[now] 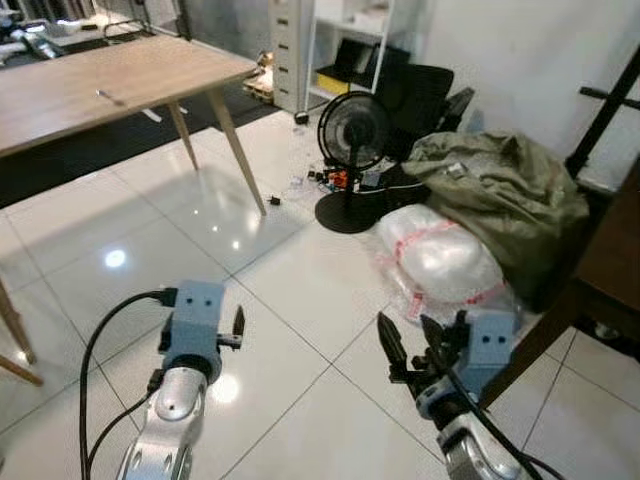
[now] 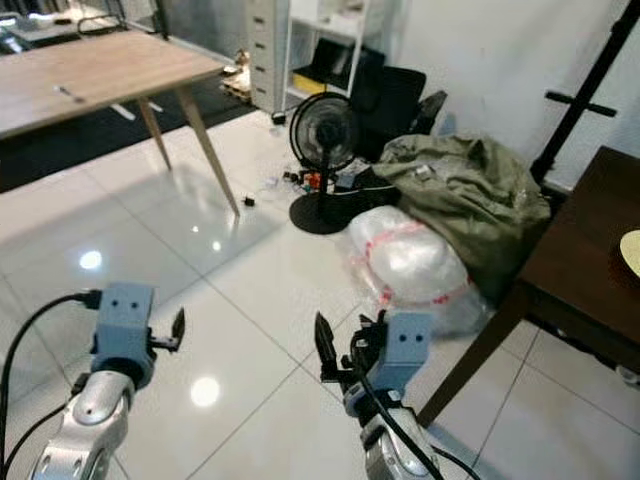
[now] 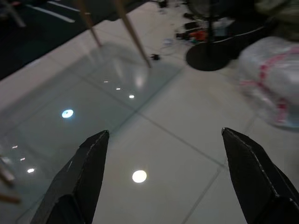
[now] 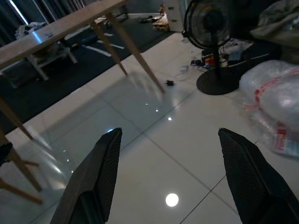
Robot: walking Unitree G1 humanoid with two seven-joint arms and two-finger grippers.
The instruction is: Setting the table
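You have both tools held low over the white tiled floor [image 1: 300,290], each released with its fingers spread wide and nothing between them: the left tool [image 3: 163,182] sits at the lower left of the head view, the right tool [image 4: 170,177] at the lower right. The light wooden worktop [image 1: 90,85] stands well away at the upper left, a pale board on slanted tapering legs, with one small thin object [image 1: 108,97] lying on it that is too small to identify. At your right, the corner of a dark brown worktop [image 2: 585,265] comes in, and a pale yellowish rim [image 2: 631,252] shows at its far edge. Ahead, a black floor fan [image 1: 352,150] stands beside an olive green bundle [image 1: 500,185] and a clear plastic-wrapped bale [image 1: 445,260] with red markings.
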